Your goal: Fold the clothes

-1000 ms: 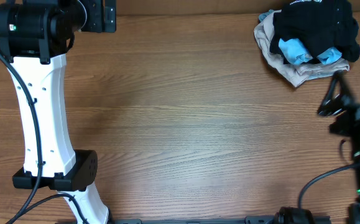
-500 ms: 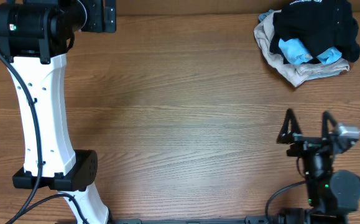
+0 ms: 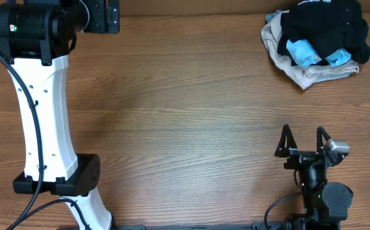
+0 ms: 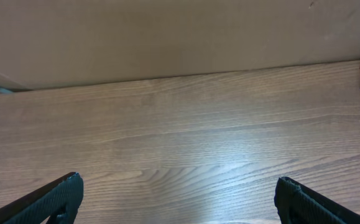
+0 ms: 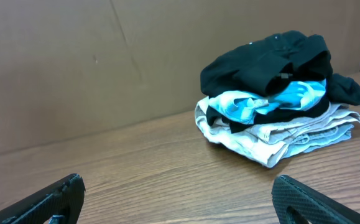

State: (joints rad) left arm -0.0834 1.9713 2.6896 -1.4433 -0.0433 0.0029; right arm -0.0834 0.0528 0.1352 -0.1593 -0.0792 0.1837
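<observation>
A black garment (image 3: 325, 29) lies crumpled on top of a small pile in the far right corner of the bench (image 3: 191, 108). A little white print shows at its far edge. A blue shirt (image 3: 300, 51) pokes out from under its near side, and a beige garment (image 3: 300, 71) sits at the bottom, touching the wood. In the right wrist view, black cloth shows both above and below the blue shirt, so the two look tangled.

The black garment appears soft, light and limp. It would likely sag and drape when lifted, and it may drag the blue shirt along. Nothing about it looks fragile. A sensible place to pinch is the high bunched fold on the crown of the pile, away from the blue cloth. No hem or corner can be told apart yet.

The right tool (image 3: 303, 131) is at the near right edge, well apart from the pile, fingers spread wide and holding nothing. The left tool (image 4: 178, 183) is at the far left, also spread wide and empty, over bare wood.
</observation>
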